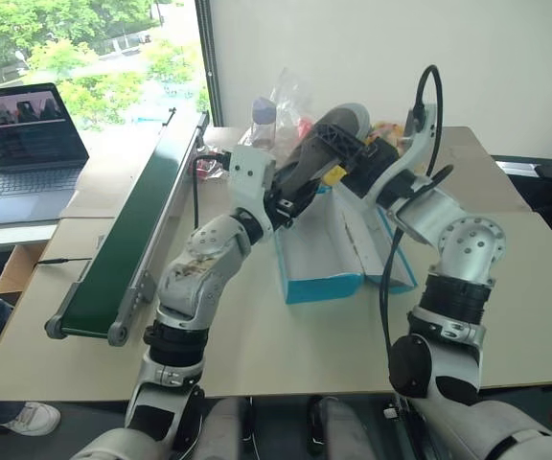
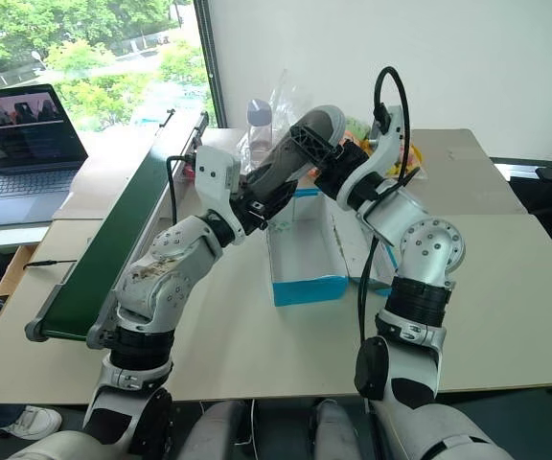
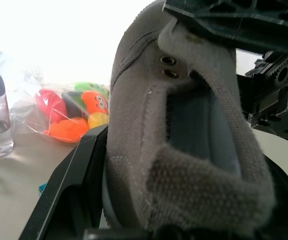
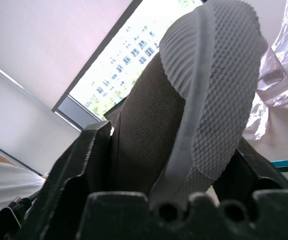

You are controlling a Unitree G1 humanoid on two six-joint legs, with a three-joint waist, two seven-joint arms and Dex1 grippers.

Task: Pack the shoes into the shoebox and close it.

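Overhead, shoe (image 1: 326,144) above open shoebox (image 1: 319,266)

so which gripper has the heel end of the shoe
The left gripper: it holds the shoe at its lower, open heel end. The right gripper clamps it higher up, on the pale sole side.

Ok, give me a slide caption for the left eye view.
Both grippers, left and right, hold one grey shoe above the open shoebox.

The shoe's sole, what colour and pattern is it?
The sole is pale grey with a fine pebbled grid texture, best seen in the right wrist view.
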